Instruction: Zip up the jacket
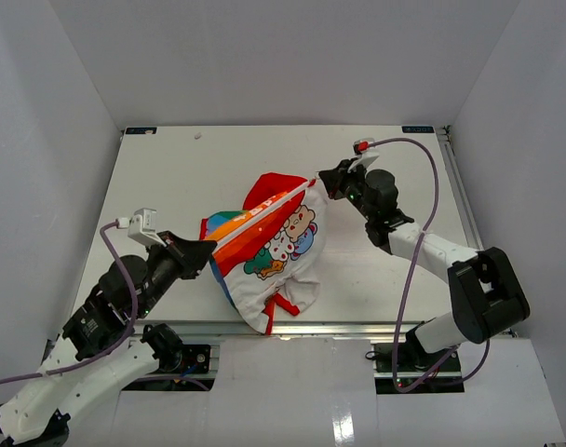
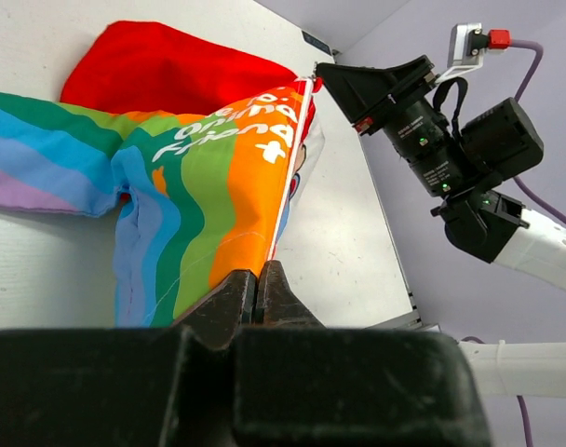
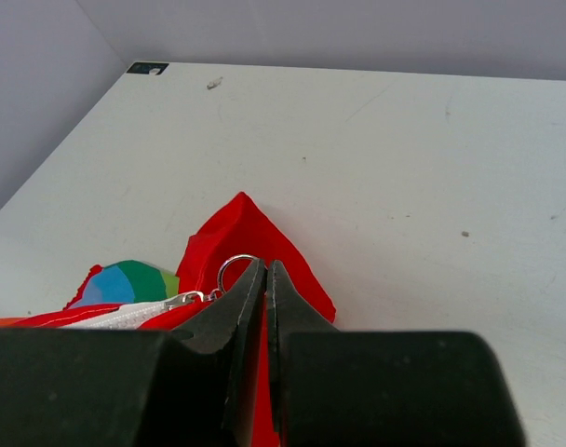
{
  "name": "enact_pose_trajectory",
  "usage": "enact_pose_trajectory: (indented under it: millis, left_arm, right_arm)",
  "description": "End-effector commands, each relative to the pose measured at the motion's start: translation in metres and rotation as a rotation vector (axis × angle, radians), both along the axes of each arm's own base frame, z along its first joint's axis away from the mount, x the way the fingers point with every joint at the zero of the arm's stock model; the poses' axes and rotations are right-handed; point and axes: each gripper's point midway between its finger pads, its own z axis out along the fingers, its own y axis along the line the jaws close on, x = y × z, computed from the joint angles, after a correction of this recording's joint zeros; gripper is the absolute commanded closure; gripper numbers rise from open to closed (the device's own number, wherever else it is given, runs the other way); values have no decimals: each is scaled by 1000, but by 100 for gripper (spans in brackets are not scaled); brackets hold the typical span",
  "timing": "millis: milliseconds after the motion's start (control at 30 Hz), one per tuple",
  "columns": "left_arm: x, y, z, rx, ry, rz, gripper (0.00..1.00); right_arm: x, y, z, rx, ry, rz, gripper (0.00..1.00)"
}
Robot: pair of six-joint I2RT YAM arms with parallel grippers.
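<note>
1. Black left jaws, nearest in the left wrist view, are set at the lower hem of the small white fabric jacket (image 1: pixel 269 251) with rainbow-striped panels and red lining, judged as an anchor.
2. Between the 2 arms the jacket is stretched diagonally across the white table (image 1: pixel 171 177), so its white zip line (image 2: pixel 291 158) is pulled straight.
3. Left jaws are pressed together, pinching the hem at the zip's foot.
4. Right jaws are pressed together at the red collar beside the silver ring pull (image 3: pixel 235 265); whether ring or cloth is pinched cannot be told.
</note>
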Motion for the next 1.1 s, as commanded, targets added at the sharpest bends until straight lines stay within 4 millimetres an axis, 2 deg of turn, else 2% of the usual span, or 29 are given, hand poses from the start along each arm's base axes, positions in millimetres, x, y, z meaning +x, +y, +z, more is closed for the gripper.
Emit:
enact_pose_trajectory:
  millis: [0,67,167,300,333,467,567,700,767,800,833,867,900,967,1000,1067]
  left_arm:
    - [20,-2,26,48,-90,46,100]
    - [37,-9,21,111,-74,77,100]
    - [60,-22,27,154,-88,103,100]
    - [81,-42,39,205,-97,95,100]
    - [88,-45,36,227,-88,99,100]
    - [111,-29,21,290,-52,197,100]
    - [109,-23,2,269,-22,198,100]
    - [88,-6,-31,138,-9,238,100]
    - [84,3,-46,129,9,273,91]
    - [83,6,-54,133,19,284,83]
    - [83,6,-62,143,33,286,66]
    - [83,6,-69,153,48,286,49]
    - [83,5,-75,163,63,282,30]
    - [86,-1,-83,199,74,257,19]
    - [88,-5,-81,208,68,238,14]
    - [89,-11,-68,213,42,206,2]
  right_arm:
    - [20,-59,29,-29,-91,-224,92]
    - [10,-67,37,-29,-107,-239,92]
    - [-4,-77,47,-12,-126,-263,92]
    - [-11,-75,54,-27,-145,-233,92]
    - [-11,-76,56,-36,-149,-233,92]
    - [-8,-74,61,-52,-156,-227,92]
    - [-13,-69,56,-42,-153,-192,92]
    - [-16,-62,32,-42,-130,-147,92]
    - [-10,-52,27,-54,-114,-109,92]
    - [-5,-47,25,-58,-103,-94,92]
    - [-3,-39,22,-56,-89,-56,89]
    - [-3,-32,17,-53,-73,-22,81]
    - [-2,-27,12,-51,-57,-1,64]
    - [-2,-25,8,-33,-44,-2,28]
    - [-1,-28,8,-36,-46,-21,18]
    - [1,-36,12,-55,-33,-68,8]
